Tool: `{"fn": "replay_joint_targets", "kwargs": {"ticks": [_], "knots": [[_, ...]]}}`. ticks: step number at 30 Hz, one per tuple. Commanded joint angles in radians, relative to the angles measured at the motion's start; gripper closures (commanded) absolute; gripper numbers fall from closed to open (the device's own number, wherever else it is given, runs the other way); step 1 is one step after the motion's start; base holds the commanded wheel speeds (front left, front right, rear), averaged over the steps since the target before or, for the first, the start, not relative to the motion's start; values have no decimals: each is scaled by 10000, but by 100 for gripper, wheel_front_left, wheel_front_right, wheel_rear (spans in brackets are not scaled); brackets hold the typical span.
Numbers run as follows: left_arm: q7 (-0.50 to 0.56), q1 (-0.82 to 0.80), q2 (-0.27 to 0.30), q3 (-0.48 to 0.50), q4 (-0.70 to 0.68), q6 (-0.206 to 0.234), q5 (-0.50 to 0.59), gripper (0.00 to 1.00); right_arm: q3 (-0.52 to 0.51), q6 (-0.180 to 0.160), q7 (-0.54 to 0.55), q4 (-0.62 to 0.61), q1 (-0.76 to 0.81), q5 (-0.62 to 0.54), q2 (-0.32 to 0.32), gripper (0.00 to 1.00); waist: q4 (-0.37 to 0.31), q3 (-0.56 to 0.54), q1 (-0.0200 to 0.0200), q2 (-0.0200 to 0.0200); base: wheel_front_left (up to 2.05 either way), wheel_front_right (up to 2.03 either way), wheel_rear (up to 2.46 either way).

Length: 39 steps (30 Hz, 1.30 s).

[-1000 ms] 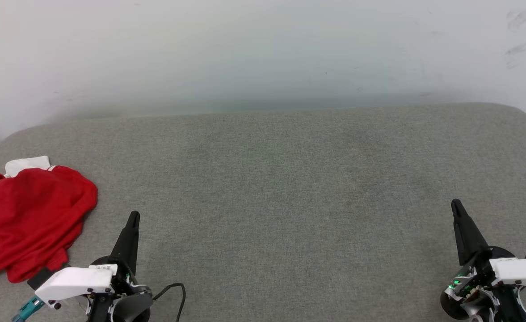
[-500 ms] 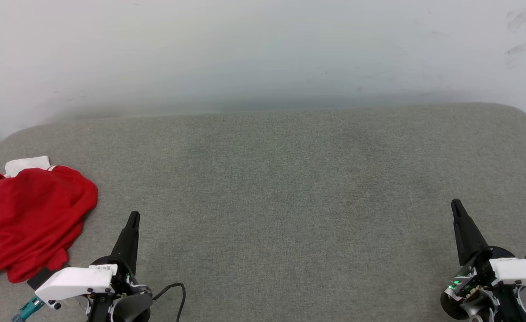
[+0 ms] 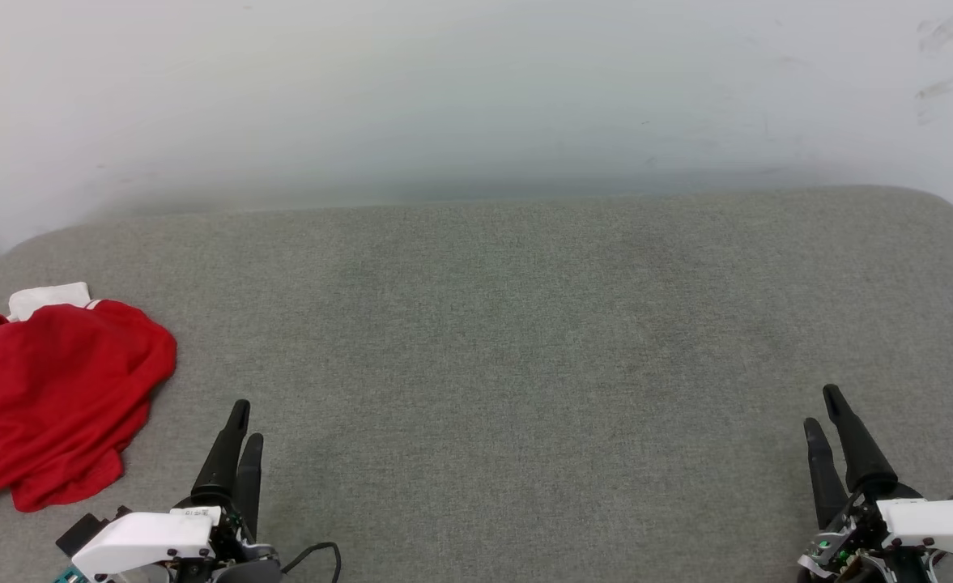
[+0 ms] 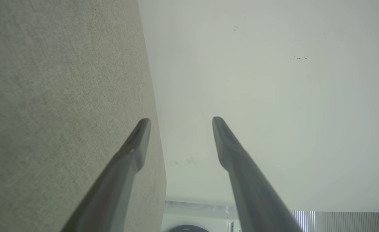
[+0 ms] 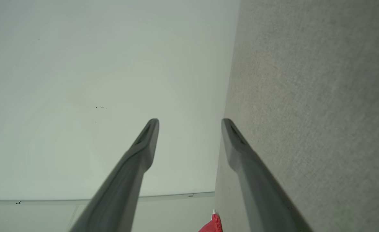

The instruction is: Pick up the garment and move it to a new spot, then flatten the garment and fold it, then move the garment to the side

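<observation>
A pale, off-white wall (image 3: 476, 97) is rising behind the work area, carrying a few grey scuff marks (image 3: 942, 32) at its upper right. Below it a broad grey woven fabric surface (image 3: 525, 340) with rounded far corners is stretching across the head view. The garment (image 3: 55, 389) is lying crumpled at this surface's far left edge, red side showing, with a white sleeve (image 3: 47, 298) poking out at its far side. The left gripper (image 3: 248, 421) is hovering near the garment but apart from it, fingers spread and holding nothing. The right gripper (image 3: 820, 406) is waiting well apart at the lower right, likewise spread and empty.
</observation>
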Motion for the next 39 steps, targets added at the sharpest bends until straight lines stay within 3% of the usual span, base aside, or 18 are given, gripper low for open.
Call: {"fn": "replay_joint_targets", "kwargs": {"ticks": [1,8,31,39], "knots": [[-135,-108,19,11,-302,0,166,0,28,2,-136,-213,-156,-175,-3,0,-2,4,0,0,0,0,0],[-476,-52,22,229,-552,102,1180,0,-152,2,-479,-338,-141,-1185,-2,0,-4,21,0,0,0,0,0],[-1418,398,30,-253,-2122,1550,6151,0,229,3,-1432,-2073,220,-6921,0,0,9,47,0,0,0,0,0],[-1699,598,33,-441,-2359,1821,7586,0,501,3,-1715,-2247,376,-8519,1,0,11,39,0,0,0,0,0]]}}
